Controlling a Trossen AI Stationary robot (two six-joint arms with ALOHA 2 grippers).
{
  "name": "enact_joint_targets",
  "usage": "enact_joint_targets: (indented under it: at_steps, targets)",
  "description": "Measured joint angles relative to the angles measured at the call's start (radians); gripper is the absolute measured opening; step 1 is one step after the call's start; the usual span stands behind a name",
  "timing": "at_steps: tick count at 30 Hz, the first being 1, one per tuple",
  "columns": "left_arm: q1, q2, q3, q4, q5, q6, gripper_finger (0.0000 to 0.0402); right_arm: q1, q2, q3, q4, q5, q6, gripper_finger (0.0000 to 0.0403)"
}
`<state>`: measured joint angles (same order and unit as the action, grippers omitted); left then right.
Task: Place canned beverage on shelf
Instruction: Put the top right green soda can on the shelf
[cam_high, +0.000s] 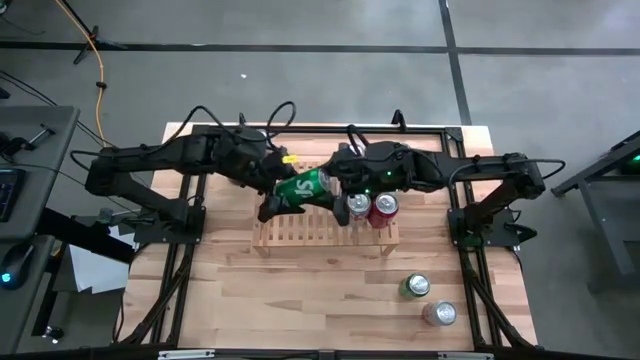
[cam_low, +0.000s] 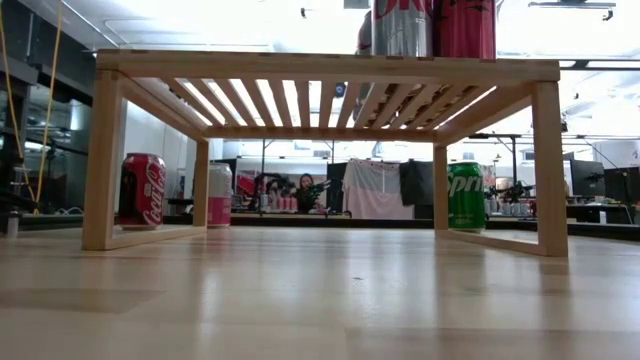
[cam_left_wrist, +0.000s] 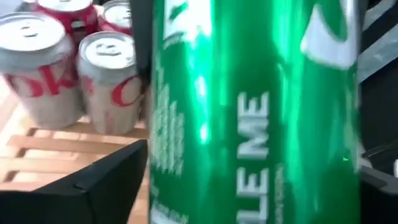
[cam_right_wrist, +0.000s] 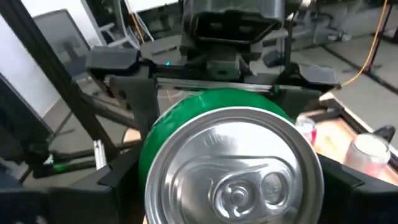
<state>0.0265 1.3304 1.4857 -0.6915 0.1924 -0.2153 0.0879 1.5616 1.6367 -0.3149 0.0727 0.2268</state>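
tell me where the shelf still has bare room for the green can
The shelf's left and front slats are bare. Its right end is crowded: a silver can and a red can stand there, with the right arm overhead.

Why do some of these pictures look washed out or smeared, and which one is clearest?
Low view: the bright room behind whitens the picture's top, leaving the shelf backlit. Left wrist view: the green can sits so close that its lettering smears, with streaky glare. Right wrist view: its silver lid is soft. High view: evenly lit, clearest.
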Motion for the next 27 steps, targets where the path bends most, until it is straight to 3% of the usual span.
enact_joint_targets:
  at_steps: [3,21,24,27]
  targets:
    - [0.0,-0.004,0.003,0.007,0.001,0.009,0.0395,-0.001,0.003,0.0,0.026,-0.002,-0.005,0.029]
    - [0.001,0.004,0.004,0.018,0.0,0.02,0.0385,-0.004,0.003,-0.003,0.016,-0.019,-0.011,0.029]
    - [0.001,0.004,0.004,0.02,0.002,0.026,0.0369,-0.004,0.003,-0.003,0.008,-0.023,-0.011,0.029]
    - [0.001,0.004,0.004,0.018,0.006,0.032,0.032,-0.005,0.003,-0.004,0.004,-0.022,-0.011,0.029]
